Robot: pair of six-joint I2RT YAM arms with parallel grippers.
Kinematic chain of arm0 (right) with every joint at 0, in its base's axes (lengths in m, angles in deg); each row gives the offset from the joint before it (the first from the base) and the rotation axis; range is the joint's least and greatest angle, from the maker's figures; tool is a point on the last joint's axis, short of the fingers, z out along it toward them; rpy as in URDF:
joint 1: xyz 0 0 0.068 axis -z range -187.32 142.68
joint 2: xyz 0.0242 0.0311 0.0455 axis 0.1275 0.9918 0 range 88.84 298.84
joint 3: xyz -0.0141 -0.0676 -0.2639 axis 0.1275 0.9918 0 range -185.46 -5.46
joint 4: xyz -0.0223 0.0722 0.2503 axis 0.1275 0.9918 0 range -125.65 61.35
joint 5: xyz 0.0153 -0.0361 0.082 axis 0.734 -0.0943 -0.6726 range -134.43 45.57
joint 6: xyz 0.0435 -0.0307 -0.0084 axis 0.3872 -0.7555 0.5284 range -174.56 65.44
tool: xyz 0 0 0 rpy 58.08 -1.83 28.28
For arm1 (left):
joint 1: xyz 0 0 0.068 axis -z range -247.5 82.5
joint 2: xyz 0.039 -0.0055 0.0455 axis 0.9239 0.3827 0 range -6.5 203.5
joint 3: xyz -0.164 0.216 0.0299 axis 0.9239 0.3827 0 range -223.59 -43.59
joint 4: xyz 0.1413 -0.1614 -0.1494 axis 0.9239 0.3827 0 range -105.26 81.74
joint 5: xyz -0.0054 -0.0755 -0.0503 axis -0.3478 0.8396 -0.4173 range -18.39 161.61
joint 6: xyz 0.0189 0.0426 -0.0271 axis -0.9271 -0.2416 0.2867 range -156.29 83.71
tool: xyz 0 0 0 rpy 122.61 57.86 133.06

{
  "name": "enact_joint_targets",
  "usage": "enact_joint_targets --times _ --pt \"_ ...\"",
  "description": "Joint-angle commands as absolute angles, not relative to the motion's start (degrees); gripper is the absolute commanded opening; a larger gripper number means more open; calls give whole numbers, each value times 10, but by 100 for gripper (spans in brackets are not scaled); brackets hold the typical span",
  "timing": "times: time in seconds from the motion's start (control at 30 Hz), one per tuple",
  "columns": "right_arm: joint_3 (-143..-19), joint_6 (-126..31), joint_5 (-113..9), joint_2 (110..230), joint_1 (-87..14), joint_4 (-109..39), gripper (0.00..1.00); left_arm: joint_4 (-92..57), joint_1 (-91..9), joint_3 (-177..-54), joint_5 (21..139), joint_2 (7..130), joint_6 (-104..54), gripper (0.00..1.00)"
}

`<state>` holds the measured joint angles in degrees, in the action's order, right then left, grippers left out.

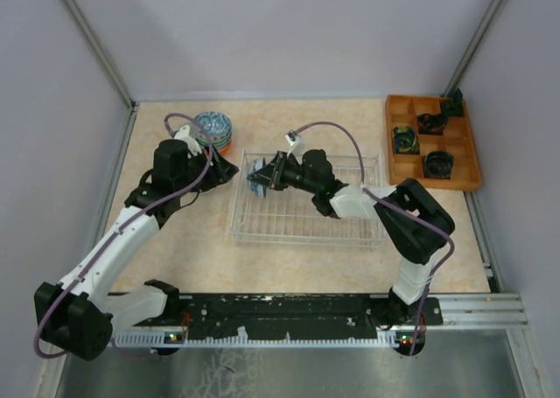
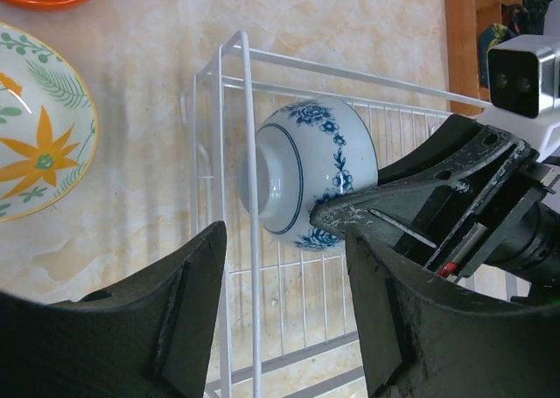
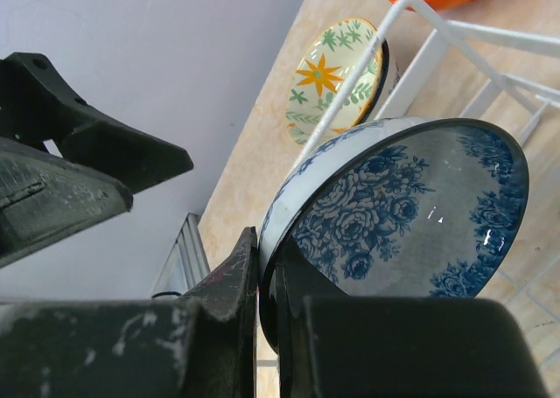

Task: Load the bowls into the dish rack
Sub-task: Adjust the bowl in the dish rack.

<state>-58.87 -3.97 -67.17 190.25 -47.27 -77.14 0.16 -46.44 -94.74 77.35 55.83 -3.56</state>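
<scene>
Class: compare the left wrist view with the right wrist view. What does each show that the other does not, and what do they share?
Left wrist only: the outside and foot ring of the blue-and-white bowl, plus the orange tray. Right wrist only: that bowl's flowered inside and the pale wall behind. Both: the right gripper shut on the bowl's rim, the dish rack, and the orange-flower bowl on the table beside it.

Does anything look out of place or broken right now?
Only the blue flowered bowl: it is tipped on its side at the left end of the dish rack, its rim pinched by the jaws of the right gripper. Nothing looks spilled or broken.
</scene>
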Motion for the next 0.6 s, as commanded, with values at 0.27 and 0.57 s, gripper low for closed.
enact_joint_targets --times 0.27,0.57 --pt "-551 36 -687 1952 -443 -1024 0 -11 -470 -959 784 577 -53 62" --pt "-544 57 -669 1995 -427 -1053 0 -11 -470 -968 785 586 -54 62"
